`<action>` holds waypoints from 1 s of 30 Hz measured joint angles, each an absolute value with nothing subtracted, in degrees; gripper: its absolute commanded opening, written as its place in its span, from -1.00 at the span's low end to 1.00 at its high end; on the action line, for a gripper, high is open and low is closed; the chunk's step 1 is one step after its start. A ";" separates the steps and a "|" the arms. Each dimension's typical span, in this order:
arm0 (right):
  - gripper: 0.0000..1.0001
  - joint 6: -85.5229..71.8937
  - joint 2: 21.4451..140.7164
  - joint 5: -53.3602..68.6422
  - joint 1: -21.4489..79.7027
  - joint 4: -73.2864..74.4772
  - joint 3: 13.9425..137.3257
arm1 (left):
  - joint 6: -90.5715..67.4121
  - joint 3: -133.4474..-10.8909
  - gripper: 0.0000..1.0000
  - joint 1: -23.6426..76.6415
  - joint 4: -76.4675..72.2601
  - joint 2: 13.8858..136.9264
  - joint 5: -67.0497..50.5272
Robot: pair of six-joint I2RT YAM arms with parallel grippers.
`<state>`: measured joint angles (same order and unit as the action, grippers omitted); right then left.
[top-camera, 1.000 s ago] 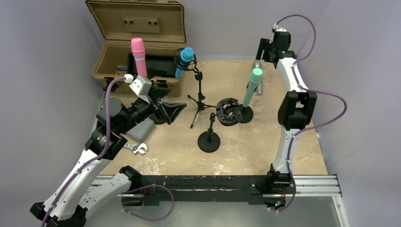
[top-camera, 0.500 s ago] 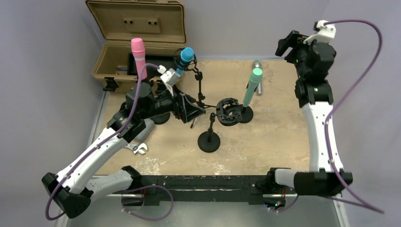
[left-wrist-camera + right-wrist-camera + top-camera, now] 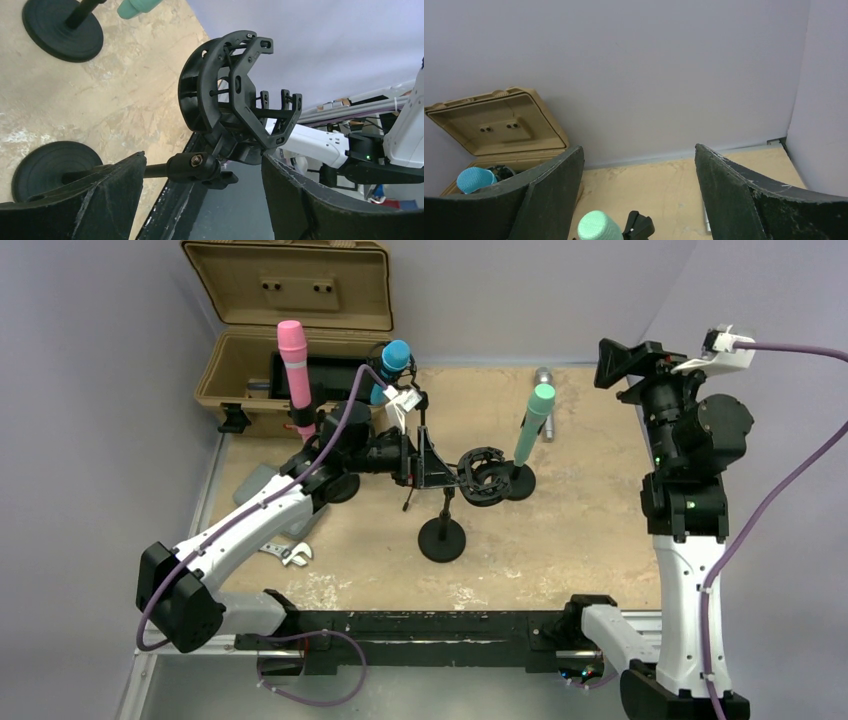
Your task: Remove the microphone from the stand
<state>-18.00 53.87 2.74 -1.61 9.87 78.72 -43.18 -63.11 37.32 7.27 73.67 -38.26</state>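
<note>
Mint-green microphone (image 3: 532,425) leans in black round-based stand (image 3: 521,486).

You've got tan case (image 3: 290,285) at back left corner of table (image 3: 590,500), lid propped open, black insert (image 3: 330,370) inside. Grey pad (image 3: 258,480) just in front of case, partly hidden. Wrench (image 3: 288,554) lies further out front of case, past pad. Silver stick-shaped thing (image 3: 545,380) lies flat well right of case, by back wall; can't tell what it is. Black rail (image 3: 420,625) runs along table edge farthest from case.
</note>
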 measured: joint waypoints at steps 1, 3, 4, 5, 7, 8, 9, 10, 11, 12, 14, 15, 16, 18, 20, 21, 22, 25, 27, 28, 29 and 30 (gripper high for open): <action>0.61 -17.98 53.36 2.74 -1.61 9.96 78.43 | -44.05 -63.11 0.65 37.32 6.92 74.15 -38.61; 0.61 -17.93 52.49 2.74 -1.61 10.28 78.28 | -45.19 -63.02 0.63 37.32 6.81 74.72 -38.87; 0.61 -17.89 52.14 2.74 -1.61 10.41 78.28 | -45.58 -62.94 0.60 37.32 6.79 74.78 -38.89; 0.61 -17.82 51.77 2.74 -1.61 10.57 78.28 | -45.95 -62.89 0.55 37.32 6.74 74.78 -38.94; 0.61 -17.74 50.89 2.74 -1.61 10.96 78.28 | -46.50 -62.89 0.50 37.32 6.61 74.81 -39.00; 0.61 -17.74 50.52 2.74 -1.61 11.14 78.28 | -46.83 -62.89 0.49 37.32 6.44 74.81 -39.03; 0.61 -17.74 50.28 2.74 -1.61 11.29 78.28 | -47.09 -62.87 0.48 37.32 6.31 74.87 -39.03; 0.61 -17.72 50.02 2.72 -1.61 11.40 78.28 | -47.42 -62.83 0.48 37.32 6.07 75.00 -39.05; 0.61 -17.72 49.74 2.74 -1.61 11.53 78.28 | -47.53 -62.70 0.48 37.32 5.74 75.13 -39.07; 0.61 -17.72 49.65 2.74 -1.61 11.66 78.24 | -47.59 -62.52 0.48 37.32 5.52 75.24 -39.07; 0.61 -17.69 49.34 2.79 -1.61 11.77 78.04 | -47.64 -62.24 0.47 37.32 5.45 75.50 -39.05; 0.61 -17.65 49.21 2.83 -1.61 11.81 77.76 | -47.64 -62.22 0.46 37.32 5.50 75.70 -39.03; 0.61 -17.63 49.04 2.87 -1.61 11.94 77.54 | -47.62 -62.22 0.43 37.32 5.50 75.94 -39.00; 0.61 -17.56 48.90 3.14 -1.61 12.21 77.12 | -47.62 -62.22 0.39 37.32 5.58 76.49 -38.94; 0.61 -17.54 48.66 3.42 -1.61 12.34 76.82 | -47.62 -62.22 0.32 37.32 5.61 77.17 -38.76; 0.61 -17.54 48.66 3.68 -1.61 12.40 76.73 | -47.59 -62.17 0.28 37.32 5.61 77.56 -38.68; 0.61 -17.54 48.66 3.90 -1.61 12.43 76.66 | -47.62 -62.08 0.23 37.32 5.61 77.82 -38.65; 0.61 -17.54 48.66 4.16 -1.61 12.47 76.44 | -48.07 -62.04 0.08 37.32 5.21 78.08 -38.74; 0.61 -17.52 48.56 4.16 -1.61 12.47 76.38 | -48.29 -62.04 0.00 37.32 4.75 78.08 -38.79; 0.61 -17.47 48.42 4.16 -1.61 12.47 76.36 | -48.42 -62.04 -0.03 37.34 4.49 78.08 -38.81; 0.61 -17.45 48.31 4.16 -1.61 12.49 76.36 | -48.45 -62.04 -0.05 37.41 4.34 78.08 -38.79; 0.61 -17.37 48.14 4.16 -1.61 12.47 76.34 | -48.42 -62.00 -0.05 37.45 4.05 78.02 -38.74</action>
<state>-17.37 48.14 4.16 -1.61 12.47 76.34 -48.42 -62.00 37.45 4.05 78.02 -38.74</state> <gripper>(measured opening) 0.805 0.497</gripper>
